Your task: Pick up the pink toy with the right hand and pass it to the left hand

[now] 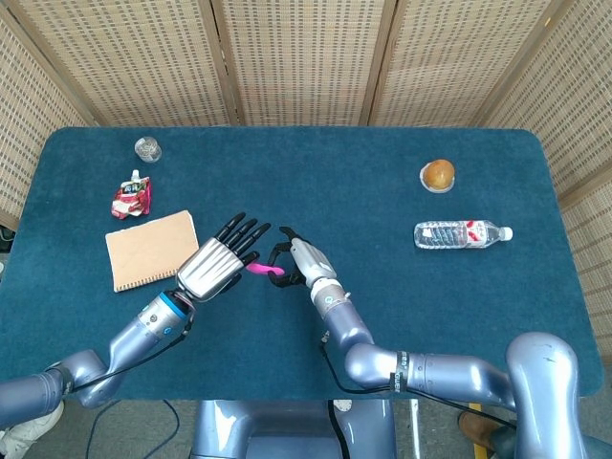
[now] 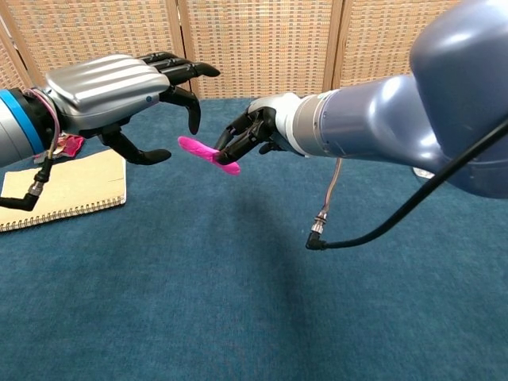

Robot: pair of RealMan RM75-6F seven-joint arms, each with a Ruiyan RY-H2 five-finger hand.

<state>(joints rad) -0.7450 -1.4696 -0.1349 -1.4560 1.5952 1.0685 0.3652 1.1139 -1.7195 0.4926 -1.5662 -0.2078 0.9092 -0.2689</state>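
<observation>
Along the left edge of the blue table [image 1: 402, 316], well back from the hands, sit a small clear glass [image 1: 147, 149], a crumpled red-and-white pouch [image 1: 131, 199] and a tan spiral notebook [image 1: 150, 249], the notebook lying just beside the left hand [image 1: 216, 263]. That hand hangs above the cloth with its dark fingers [image 2: 181, 70] spread wide and its thumb dropped low, holding nothing; in the chest view a small gap shows between its thumb and the near tip of the pink toy [image 2: 208, 154]. The toy is off the table, between the two hands near the middle of the cloth, pinched at its far end by the fingertips of the right hand [image 1: 298, 260]. It is a slim, bright magenta strip, slightly curved, lying roughly level with its free end pointing toward the left palm. Below and in front of both hands the cloth runs bare to the near edge. Further right, well apart from the hands, a round brown bun-like thing [image 1: 438, 174] on a pale base sits near the far right, and a clear water bottle [image 1: 463, 233] with a red label lies on its side just in front of it.
</observation>
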